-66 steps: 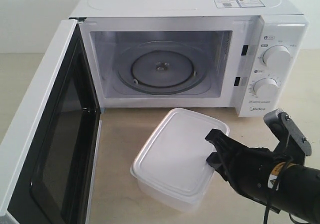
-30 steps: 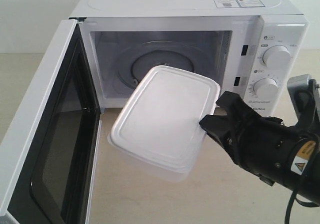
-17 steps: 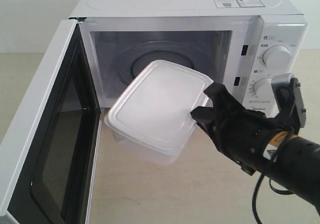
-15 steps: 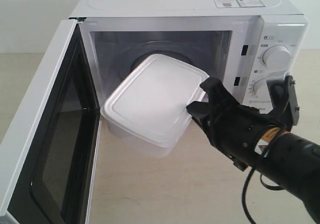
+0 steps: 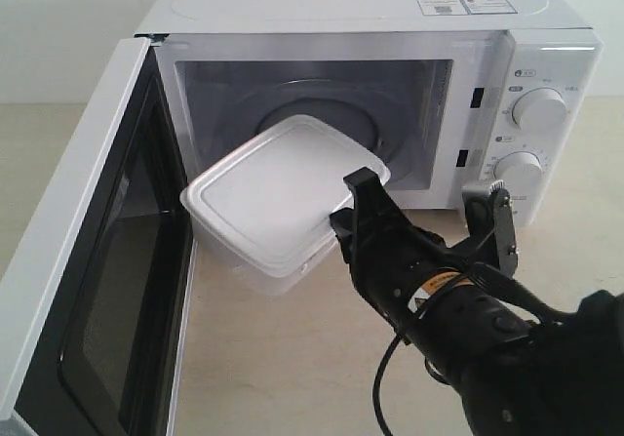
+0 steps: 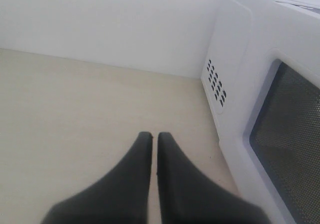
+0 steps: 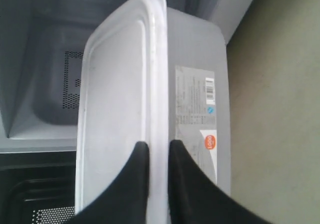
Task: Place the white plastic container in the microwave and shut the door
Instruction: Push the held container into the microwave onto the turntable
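The white side-hinged door (image 5: 93, 251) with its dark window stood swung wide at the left edge of the white boxy microwave (image 5: 341, 2). The left gripper (image 6: 154, 139) sat pinched together and empty beside the microwave (well out of the action). The translucent-white rectangular plastic container (image 5: 273, 187) hung clear of the table, its far end at the cavity's front edge and its long axis running across the claw toward the opening. The right gripper (image 5: 343, 223), by far the nearer, was clamped on the lid rim along the right-hand long side.
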Controlling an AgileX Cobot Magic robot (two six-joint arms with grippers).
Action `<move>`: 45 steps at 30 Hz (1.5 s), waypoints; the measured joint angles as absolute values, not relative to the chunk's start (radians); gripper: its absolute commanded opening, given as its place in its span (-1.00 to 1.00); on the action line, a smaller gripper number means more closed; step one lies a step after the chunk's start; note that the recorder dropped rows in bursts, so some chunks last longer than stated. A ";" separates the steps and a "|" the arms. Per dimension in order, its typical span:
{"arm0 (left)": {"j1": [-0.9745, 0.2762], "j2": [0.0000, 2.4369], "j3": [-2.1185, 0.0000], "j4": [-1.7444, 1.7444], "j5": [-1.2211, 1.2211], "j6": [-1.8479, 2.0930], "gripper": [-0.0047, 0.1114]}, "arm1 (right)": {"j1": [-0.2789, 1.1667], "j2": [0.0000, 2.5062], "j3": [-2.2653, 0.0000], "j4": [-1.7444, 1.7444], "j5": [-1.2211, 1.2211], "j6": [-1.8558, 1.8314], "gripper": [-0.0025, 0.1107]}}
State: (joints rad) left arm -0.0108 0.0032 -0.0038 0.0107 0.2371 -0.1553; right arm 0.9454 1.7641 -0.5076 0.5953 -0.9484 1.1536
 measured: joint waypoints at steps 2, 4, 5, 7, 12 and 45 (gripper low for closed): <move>-0.011 0.003 -0.004 0.011 0.237 -0.155 -0.84 | 0.945 1.769 -0.528 0.607 -0.955 1.123 -0.96; -0.011 0.003 -0.004 0.011 0.237 -0.155 -0.84 | 0.945 1.770 -0.540 0.629 -0.955 1.098 -0.96; -0.011 0.003 -0.004 0.011 0.237 -0.155 -0.84 | 0.945 1.770 -0.544 0.645 -0.955 1.084 -0.96; -0.011 0.003 -0.004 0.011 0.237 -0.155 -0.84 | 0.945 1.770 -0.548 0.678 -0.955 1.055 -0.96; -0.011 0.003 -0.004 0.011 0.237 -0.155 -0.84 | 0.945 1.780 -0.582 0.734 -0.951 1.009 -0.96; -0.011 0.003 -0.004 0.011 0.237 -0.155 -0.84 | 0.861 1.993 -0.978 1.008 -0.940 0.825 -0.96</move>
